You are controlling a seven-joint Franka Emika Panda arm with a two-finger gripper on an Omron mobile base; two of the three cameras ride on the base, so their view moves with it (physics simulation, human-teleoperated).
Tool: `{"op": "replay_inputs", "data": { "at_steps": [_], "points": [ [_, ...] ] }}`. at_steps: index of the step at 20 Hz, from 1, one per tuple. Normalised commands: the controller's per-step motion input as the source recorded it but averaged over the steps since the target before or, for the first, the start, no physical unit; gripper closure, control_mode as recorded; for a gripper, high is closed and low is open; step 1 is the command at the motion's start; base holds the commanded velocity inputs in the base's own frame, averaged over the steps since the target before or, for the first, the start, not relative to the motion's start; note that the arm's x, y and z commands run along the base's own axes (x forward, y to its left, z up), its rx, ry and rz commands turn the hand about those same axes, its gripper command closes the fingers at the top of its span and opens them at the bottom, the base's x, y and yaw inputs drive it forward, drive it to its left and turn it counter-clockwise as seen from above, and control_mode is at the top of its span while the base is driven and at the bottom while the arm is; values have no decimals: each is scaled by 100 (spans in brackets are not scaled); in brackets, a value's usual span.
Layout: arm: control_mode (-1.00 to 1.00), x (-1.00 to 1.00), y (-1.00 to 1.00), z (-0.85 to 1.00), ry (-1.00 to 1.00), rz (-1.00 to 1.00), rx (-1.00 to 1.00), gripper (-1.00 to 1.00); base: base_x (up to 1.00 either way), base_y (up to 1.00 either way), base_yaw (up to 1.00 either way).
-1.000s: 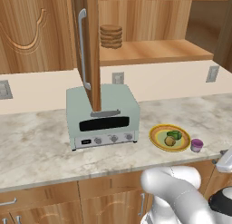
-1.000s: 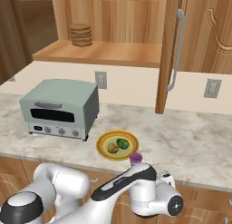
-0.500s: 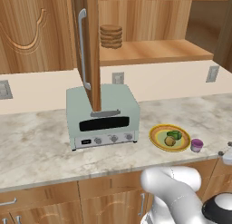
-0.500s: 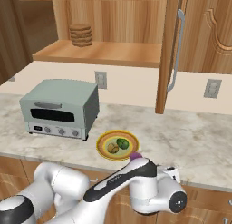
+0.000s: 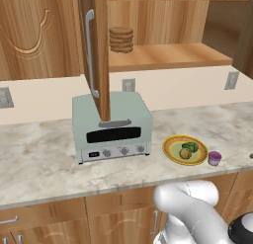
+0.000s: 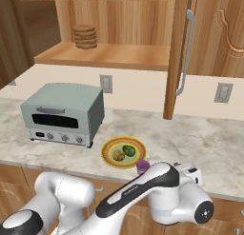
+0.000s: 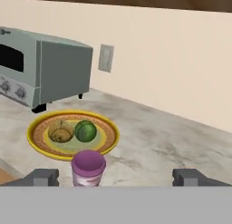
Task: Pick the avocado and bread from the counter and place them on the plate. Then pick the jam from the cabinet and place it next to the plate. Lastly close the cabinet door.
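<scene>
- I see the plate [image 5: 185,150] on the tabletop [image 5: 44,159], to the right of the toaster oven [image 5: 111,125] and near the front edge.
- On the plate the avocado [image 7: 85,130] and the bread [image 7: 61,132] lie side by side, touching or nearly so; I cannot tell which from here.
- The jam [image 7: 88,167] stands upright on the tabletop just beside the plate's rim, at the side away from the toaster oven.
- In the hand view my claw [image 7: 115,177] sits low at the tabletop's front edge with its two fingertips [image 7: 44,177] spread wide. The jam stands nearer the left tip, and neither tip touches it: the claw is released and holds nothing.
- The cabinet door [image 5: 95,50] hangs open, swung out edge-on over the toaster oven, with its silver bar handle [image 6: 185,53] in plain sight.
- The cabinet [image 6: 114,55] behind it is open, and a stack of flat brown discs [image 6: 85,36] rests on its shelf.
- A wall outlet [image 6: 106,83] sits on the backsplash behind the toaster oven, another outlet [image 6: 222,92] well to the right.
- In the right base view the arm's white forearm crosses in front of the drawers below the plate and hides only the lower part of the jam.
</scene>
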Motion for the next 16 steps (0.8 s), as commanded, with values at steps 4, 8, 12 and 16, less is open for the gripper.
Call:
{"op": "replay_inputs", "data": {
  "at_steps": [4,8,12,16],
  "points": [
    [-100,0,-13,43,-10,10,3,-100,0,0,0],
    [-100,0,-1,36,-11,15,0,-100,0,0,0],
    [-100,2,0,44,-15,15,0,-100,0,0,0],
    [-100,3,0,50,-15,10,0,-100,0,0,0]
  ]
}}
